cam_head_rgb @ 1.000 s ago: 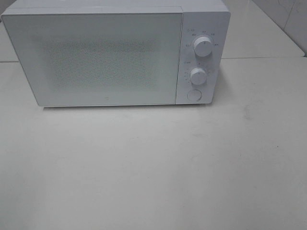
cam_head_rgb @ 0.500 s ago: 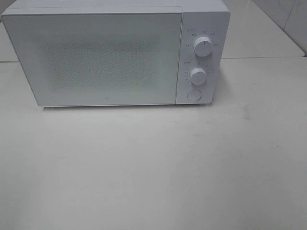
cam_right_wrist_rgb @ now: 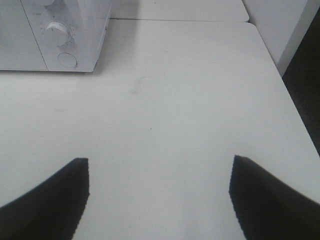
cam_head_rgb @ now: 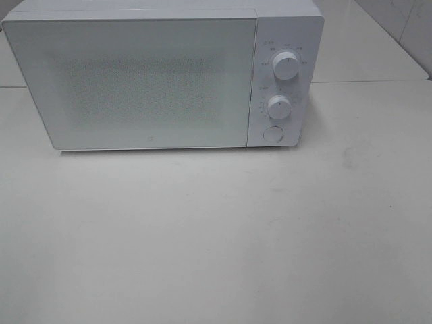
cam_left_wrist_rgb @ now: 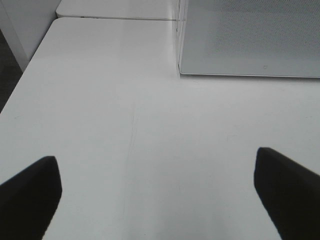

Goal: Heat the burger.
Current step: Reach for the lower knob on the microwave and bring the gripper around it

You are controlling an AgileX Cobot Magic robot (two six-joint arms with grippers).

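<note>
Two grippers: left gripper [cam_left_wrist_rgb: 155, 167], right gripper [cam_right_wrist_rgb: 159, 162], wide, empty.
Microwave [cam_head_rgb: 135, 81]: ahead, shut; burger likely inside, unseen.

White table [cam_head_rgb: 216, 236], white microwave [cam_head_rgb: 162, 74] standing on it at upper left of the frame, door shut

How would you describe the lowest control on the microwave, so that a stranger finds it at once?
Look at the white microwave at the back of the table. On its right side, a narrow control panel carries three round controls in a column. The round button is the lowest: flat and plain, while the two knobs above it stick out and have markings around them.
</note>
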